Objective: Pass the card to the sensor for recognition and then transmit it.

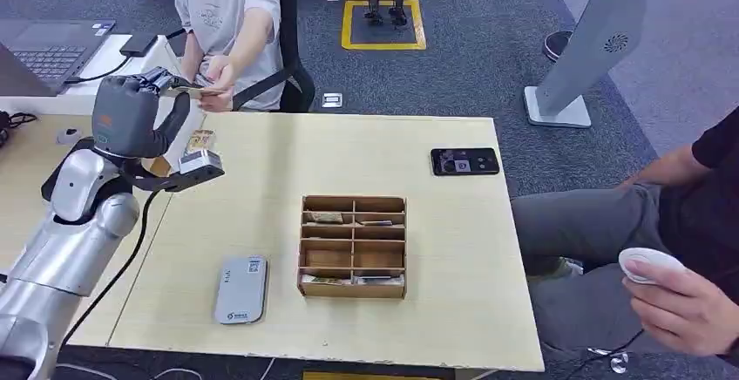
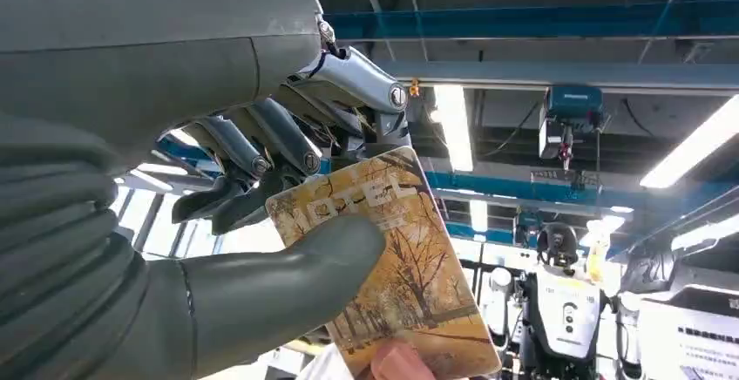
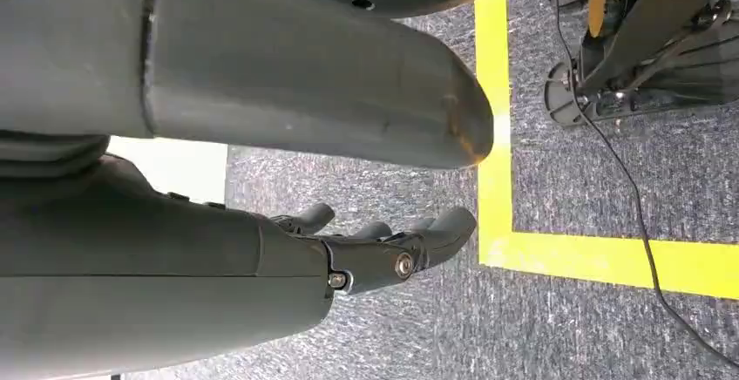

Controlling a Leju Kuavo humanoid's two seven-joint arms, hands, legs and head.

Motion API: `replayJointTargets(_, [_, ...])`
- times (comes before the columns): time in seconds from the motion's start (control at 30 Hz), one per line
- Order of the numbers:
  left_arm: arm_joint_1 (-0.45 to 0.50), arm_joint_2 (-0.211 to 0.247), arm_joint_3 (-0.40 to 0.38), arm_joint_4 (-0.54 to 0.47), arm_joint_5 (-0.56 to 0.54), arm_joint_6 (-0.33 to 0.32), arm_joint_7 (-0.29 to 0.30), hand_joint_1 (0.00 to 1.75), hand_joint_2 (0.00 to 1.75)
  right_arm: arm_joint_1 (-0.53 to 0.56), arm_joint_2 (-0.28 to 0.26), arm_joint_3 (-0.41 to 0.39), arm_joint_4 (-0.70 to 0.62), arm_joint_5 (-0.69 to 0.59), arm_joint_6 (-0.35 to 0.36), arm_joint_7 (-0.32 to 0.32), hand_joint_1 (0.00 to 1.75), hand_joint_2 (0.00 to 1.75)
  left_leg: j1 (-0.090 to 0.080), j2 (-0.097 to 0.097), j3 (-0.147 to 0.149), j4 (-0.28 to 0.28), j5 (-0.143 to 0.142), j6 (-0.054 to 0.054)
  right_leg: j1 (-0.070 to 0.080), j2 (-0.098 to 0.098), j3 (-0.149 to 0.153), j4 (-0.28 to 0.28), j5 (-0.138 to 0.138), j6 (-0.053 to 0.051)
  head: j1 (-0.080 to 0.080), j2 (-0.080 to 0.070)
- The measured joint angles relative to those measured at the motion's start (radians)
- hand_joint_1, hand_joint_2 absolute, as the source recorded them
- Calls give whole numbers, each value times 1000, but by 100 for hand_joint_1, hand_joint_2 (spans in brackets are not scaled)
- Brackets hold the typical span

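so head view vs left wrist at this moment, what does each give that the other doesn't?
Head view alone: the table, the wooden compartment box, the grey sensor, a phone, and the seated person reaching toward the raised left hand. Left wrist alone: the card's print, a yellowish tree scene lettered HOTEL, the thumb pressing on its face, and a person's fingertip at its far edge. Both: the left hand holding the card.

The card [image 2: 410,275] bears pale letters, apparently "HOTEL", the first partly hidden.
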Motion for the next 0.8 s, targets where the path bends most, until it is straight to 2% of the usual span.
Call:
replayJointTargets(0.2, [0, 15, -6, 10, -29, 10, 19, 175, 175, 1, -4, 12, -2, 2, 0, -2, 0, 0, 0, 0, 0, 0, 0, 0, 0, 1, 0, 0, 0, 0, 0, 0])
replayJointTargets(0.23, [0, 16, -6, 12, -29, 10, 19, 0, 175, 1, -4, 12, -2, 2, 0, -3, 0, 0, 0, 0, 0, 0, 0, 0, 0, 0, 0, 0, 0, 0, 0, 0])
replayJointTargets(0.33, [0, 22, -7, 19, -22, 9, 20, 0, 175, 1, -5, 13, -3, 2, 0, -10, 0, 0, 0, 0, 0, 0, 0, 0, 0, 0, 0, 0, 0, 0, 0, 0])
replayJointTargets(0.47, [0, 21, -7, 26, 44, -13, 21, 0, 175, 1, -6, 13, -3, -3, 3, -16, 0, 0, 0, 0, 0, 0, 0, 0, 0, 0, 0, 0, 0, 0, 0, 0])
replayJointTargets(0.63, [0, 23, -7, 27, 173, -163, 15, 0, 175, 2, -6, 13, -3, -13, 3, -17, 0, 0, 0, 0, 0, 0, 0, 0, 0, 0, 0, 0, 0, 0, 0, 0])
replayJointTargets(0.8, [1, 45, -7, 27, 214, -202, 10, 0, 175, 5, -6, 13, -3, -14, 3, -24, 0, 0, 0, 0, 0, 0, 0, 0, 0, 0, 0, 0, 0, 0, 0, 0])
